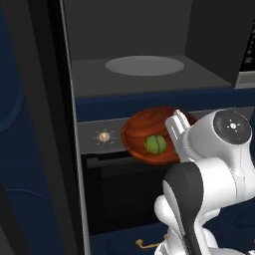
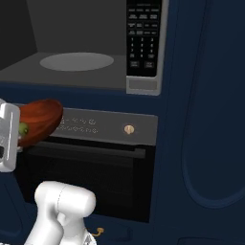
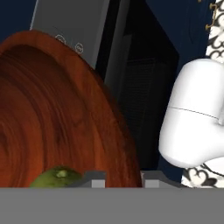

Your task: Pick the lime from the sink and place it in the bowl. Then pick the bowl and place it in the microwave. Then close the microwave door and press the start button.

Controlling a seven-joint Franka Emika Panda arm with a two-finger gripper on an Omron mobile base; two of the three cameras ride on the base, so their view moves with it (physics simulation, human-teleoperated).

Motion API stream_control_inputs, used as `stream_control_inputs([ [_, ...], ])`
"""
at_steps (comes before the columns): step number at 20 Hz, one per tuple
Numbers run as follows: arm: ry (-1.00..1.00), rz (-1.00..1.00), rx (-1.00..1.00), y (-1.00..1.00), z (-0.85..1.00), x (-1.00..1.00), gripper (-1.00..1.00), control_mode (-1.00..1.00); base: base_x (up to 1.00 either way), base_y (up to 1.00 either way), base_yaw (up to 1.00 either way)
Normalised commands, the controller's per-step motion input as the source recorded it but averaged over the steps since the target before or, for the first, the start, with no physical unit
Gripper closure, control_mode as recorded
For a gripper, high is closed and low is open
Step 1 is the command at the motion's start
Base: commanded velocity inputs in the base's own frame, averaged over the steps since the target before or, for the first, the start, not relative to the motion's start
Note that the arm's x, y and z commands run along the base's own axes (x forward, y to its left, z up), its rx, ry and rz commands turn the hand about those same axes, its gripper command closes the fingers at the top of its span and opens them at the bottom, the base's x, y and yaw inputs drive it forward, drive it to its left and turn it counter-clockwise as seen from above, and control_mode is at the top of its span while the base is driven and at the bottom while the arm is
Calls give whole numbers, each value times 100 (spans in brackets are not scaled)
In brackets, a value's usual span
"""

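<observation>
From the left base view I saw the tool (image 1: 175, 130) clamped tight on the right rim of the bowl (image 1: 144, 130), holding it in the air and tilted toward the camera, in front of the oven's control strip (image 1: 102, 135) and below the open microwave (image 1: 144, 77). The lime (image 1: 156, 144) sat low inside the bowl, yellow-green against the glossy red-brown wood. The round turntable (image 1: 144, 65) lay bare in the grey cavity above.

From the right base view I saw the bowl (image 2: 40, 119) edge-on at the far left, the lime (image 2: 23, 128) just peeking past the tool body, and the microwave's black keypad (image 2: 142, 38), plus an oven knob (image 2: 128, 129).

In the hand view the bowl's grain (image 3: 52, 113) loomed close, the lime (image 3: 57, 178) at its bottom edge, the fingertips (image 3: 97, 179) pinching the rim.
</observation>
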Motion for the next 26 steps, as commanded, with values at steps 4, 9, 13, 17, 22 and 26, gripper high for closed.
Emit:
stream_control_inputs([
  [4,-18,0,11,-8,61,-97,100,-100,0,0,0],
  [9,-4,0,7,-1,99,-32,100,-100,0,0,0],
  [13,-4,0,0,-4,60,13,100,-100,0,0,0],
  [17,-11,0,0,-6,24,21,100,-100,0,0,0],
  [22,-13,0,0,-27,0,59,100,-100,0,0,0],
  [26,-5,0,0,-30,0,65,100,-100,0,0,0],
])
